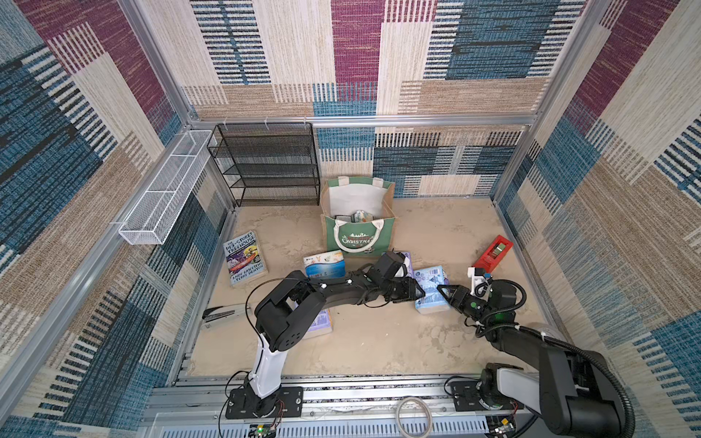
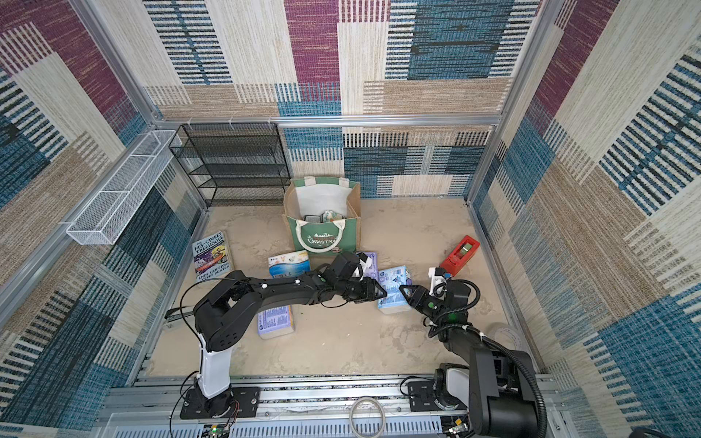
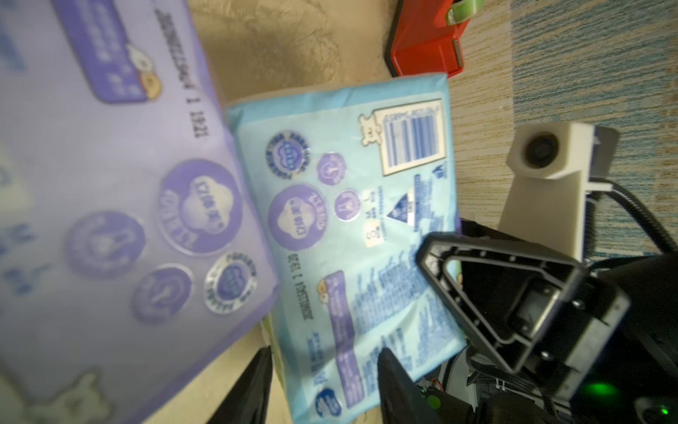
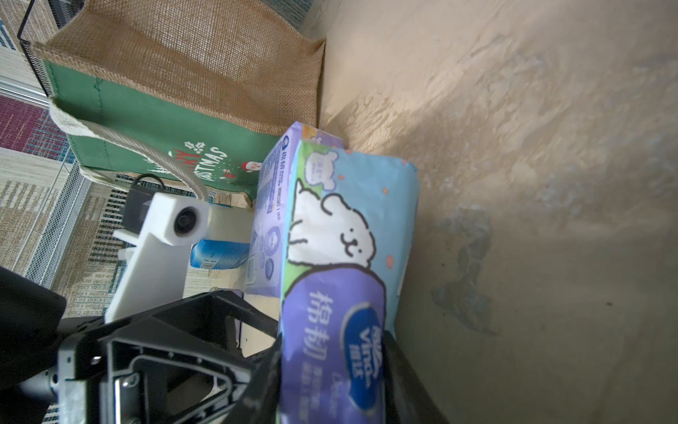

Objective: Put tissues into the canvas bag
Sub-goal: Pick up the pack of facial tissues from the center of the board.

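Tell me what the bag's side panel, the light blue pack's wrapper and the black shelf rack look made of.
Side of the canvas bag: coarse tan jute or burlap, matte, open weave visible.
Wrapper of the light blue pack: thin printed plastic film, slightly glossy and creased.
The black shelf rack: likely painted metal mesh on a wire frame; see-through grid.

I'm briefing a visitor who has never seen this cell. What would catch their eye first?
Probably the black left gripper and right gripper, nose to nose mid-table at a light blue tissue pack. Behind them stands the green Christmas canvas bag with packs inside. Loud patchwork walls surround everything.
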Controlling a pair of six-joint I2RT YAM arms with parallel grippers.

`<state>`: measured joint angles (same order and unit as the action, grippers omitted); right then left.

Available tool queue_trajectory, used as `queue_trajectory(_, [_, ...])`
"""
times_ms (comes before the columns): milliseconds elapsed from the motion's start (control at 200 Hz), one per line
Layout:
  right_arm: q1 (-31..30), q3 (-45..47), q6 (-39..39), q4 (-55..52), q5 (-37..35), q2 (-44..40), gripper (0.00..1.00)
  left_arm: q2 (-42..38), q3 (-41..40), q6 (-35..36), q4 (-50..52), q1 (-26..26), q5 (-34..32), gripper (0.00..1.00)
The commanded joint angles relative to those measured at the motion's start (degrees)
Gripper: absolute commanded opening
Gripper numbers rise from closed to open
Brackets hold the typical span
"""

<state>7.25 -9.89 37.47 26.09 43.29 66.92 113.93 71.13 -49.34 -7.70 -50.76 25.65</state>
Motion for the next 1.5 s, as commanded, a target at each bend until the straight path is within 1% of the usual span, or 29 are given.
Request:
queue_trajectory(0, [0.0, -1.1, -1.4, -1.6, 0.3, -0.8, 0.38, -1.5, -0.4, 0.0, -2.1, 0.0, 0.3, 0.52])
queue_trajectory(215, [0.0, -3.2, -2.2, -6.9, -1.6, -5.3, 0.38, -4.8, -3.5, 0.0, -2.6, 0.0, -1.0, 0.55])
queue_trajectory(361, [0.0, -5.2, -2.2, -9.9, -2.0, -7.7, 0.38, -8.1, -6.1, 1.8, -2.5, 0.1, -2.9, 0.60])
queue_trajectory(466, [0.1, -7.6, -2.1, -12.1, -1.9, -8.3, 0.38, -10.5, -9.0, 3.3, -2.5, 0.4, -5.0, 0.66])
queue_trajectory(686, [0.1, -13.5, -1.3, -15.1, -0.1, -8.4, 0.37, -15.9, -17.3, 3.4, -4.5, 1.4, -8.9, 0.81])
queue_trajectory(837, [0.1, -17.6, -0.1, -16.2, 1.8, -7.0, 0.36, -19.5, -21.2, 3.9, -4.1, 2.7, -11.4, 0.88])
queue_trajectory(1117, [0.3, -26.4, 2.3, -18.6, 3.4, -4.0, 0.35, -25.3, -25.5, 5.1, -2.9, 6.4, -13.0, 0.90])
queue_trajectory(1262, [0.1, -30.1, 5.2, -16.9, 4.9, -2.0, 0.32, -28.4, -27.3, 5.6, -2.0, 7.7, -14.2, 0.90])
queue_trajectory(1498, [-1.2, -36.7, 8.3, -15.6, 5.4, 1.9, 0.32, -33.8, -29.9, 5.9, 0.2, 9.9, -16.7, 0.90])
